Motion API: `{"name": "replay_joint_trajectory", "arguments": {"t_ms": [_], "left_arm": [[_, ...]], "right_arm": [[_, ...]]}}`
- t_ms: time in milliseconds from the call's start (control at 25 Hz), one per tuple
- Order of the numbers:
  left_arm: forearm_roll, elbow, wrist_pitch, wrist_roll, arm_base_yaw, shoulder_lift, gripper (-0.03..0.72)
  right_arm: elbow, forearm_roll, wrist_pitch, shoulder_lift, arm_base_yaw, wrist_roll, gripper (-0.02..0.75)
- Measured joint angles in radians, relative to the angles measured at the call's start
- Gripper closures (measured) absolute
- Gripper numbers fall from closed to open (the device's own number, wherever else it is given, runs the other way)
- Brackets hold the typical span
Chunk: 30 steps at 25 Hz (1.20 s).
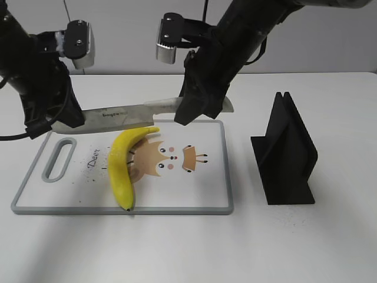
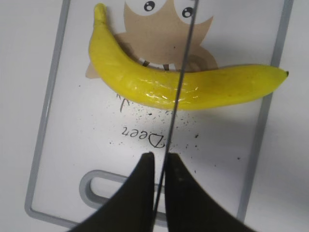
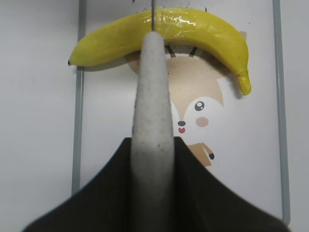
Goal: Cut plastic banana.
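Jaws: right gripper clamped on knife handle, left gripper pinching its blade tip; I see banana at 6 o'clock under blade, on cutting board

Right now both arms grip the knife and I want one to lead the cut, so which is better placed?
Right. Its end effector is shut on the knife handle; the left end effector only pinches the blade tip above the banana.

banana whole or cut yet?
Whole. The plastic banana lies unbroken on the cutting board; the knife is held above it.
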Motion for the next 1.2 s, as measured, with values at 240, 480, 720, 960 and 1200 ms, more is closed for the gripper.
{"name": "replay_joint_trajectory", "arguments": {"t_ms": [240, 480, 720, 960, 1200], "left_arm": [[0.001, 0.0, 0.008, 0.011, 0.0, 0.018, 0.696], [0.01, 0.0, -0.01, -0.003, -0.002, 0.043, 0.697], [0.011, 0.001, -0.027, -0.008, -0.005, 0.054, 0.697], [0.0, 0.001, -0.038, -0.016, -0.007, 0.105, 0.697], [-0.019, 0.019, -0.102, -0.015, -0.007, 0.172, 0.696]], "right_arm": [[0.0, -0.003, 0.0, 0.003, 0.0, -0.005, 0.556], [0.0, -0.069, 0.0, 0.038, 0.006, 0.089, 0.556], [-0.007, -0.122, 0.0, 0.065, 0.012, 0.123, 0.555], [-0.007, -0.149, -0.013, 0.106, 0.018, 0.128, 0.555], [-0.007, -0.175, -0.052, 0.162, 0.018, 0.128, 0.555]]}}
